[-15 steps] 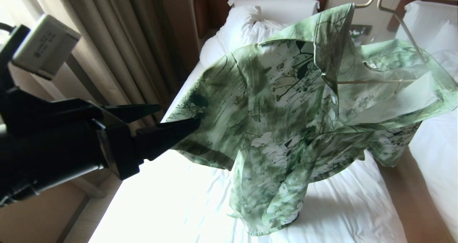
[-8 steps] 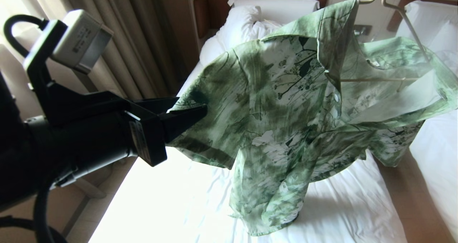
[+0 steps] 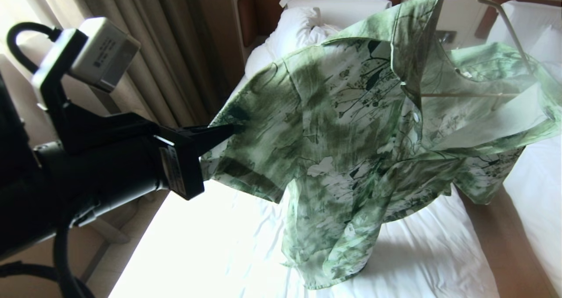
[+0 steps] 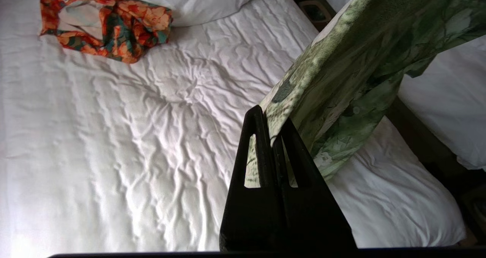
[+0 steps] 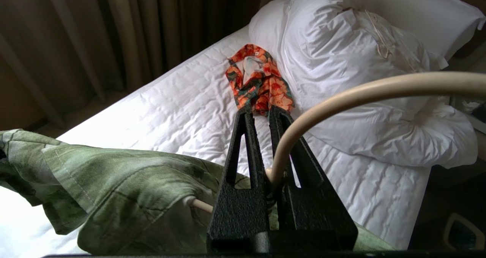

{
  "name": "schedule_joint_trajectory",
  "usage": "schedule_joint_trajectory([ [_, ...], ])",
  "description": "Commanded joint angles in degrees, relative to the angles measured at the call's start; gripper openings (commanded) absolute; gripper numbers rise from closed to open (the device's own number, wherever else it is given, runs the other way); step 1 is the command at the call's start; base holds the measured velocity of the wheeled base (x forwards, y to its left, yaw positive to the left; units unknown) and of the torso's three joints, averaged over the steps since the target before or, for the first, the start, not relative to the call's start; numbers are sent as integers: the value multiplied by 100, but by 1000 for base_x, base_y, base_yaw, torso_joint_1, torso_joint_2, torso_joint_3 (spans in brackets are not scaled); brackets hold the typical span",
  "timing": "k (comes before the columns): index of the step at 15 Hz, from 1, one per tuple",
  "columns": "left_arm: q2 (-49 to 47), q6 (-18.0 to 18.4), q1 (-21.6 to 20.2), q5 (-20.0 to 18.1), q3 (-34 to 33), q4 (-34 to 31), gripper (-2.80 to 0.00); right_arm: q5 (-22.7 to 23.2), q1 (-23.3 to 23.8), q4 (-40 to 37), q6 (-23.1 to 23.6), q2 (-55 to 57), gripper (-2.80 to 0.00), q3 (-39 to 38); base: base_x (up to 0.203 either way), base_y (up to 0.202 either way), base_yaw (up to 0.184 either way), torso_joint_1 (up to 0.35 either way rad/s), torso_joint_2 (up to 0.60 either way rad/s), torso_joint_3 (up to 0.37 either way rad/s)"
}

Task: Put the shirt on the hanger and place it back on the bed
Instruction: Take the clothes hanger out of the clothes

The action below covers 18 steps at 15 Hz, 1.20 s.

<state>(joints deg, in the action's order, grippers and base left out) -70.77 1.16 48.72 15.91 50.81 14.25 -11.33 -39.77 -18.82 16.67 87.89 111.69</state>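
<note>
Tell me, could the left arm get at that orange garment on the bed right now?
Probably not yet. The left gripper is shut on the shirt edge, so it is occupied. The orange garment lies uncovered on the bed near the pillow, with nothing across the way.

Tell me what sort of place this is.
Most likely a hotel room with twin beds. A bed with white sheets and a dark wooden headboard stands beside a second white bed, with a small stand between them and heavy full-length curtains along one side.

Hook of the hanger point(image 3: 505, 21) cut off at the head view's top edge
</note>
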Motion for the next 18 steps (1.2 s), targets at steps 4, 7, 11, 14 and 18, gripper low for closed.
schedule_joint_trajectory([
  [4,6,-251,-82,674,-70,-550,-280,-45,30,-7,20,0,-280,81,0,0,0,0,0,0],
  [7,-59,-277,-224,685,-215,-543,-280,-62,39,1,20,-27,-280,90,0,0,0,0,0,0],
  [11,-77,-405,-278,649,-516,-529,-280,-72,101,-7,29,-71,-280,90,0,0,0,0,0,0],
  [14,-11,-407,-268,641,-562,-440,-280,-72,153,-16,29,-97,-280,90,0,0,0,0,0,0],
  [18,223,-403,-237,639,-556,-408,-280,-63,214,-34,29,-105,-280,81,0,0,0,0,0,0],
])
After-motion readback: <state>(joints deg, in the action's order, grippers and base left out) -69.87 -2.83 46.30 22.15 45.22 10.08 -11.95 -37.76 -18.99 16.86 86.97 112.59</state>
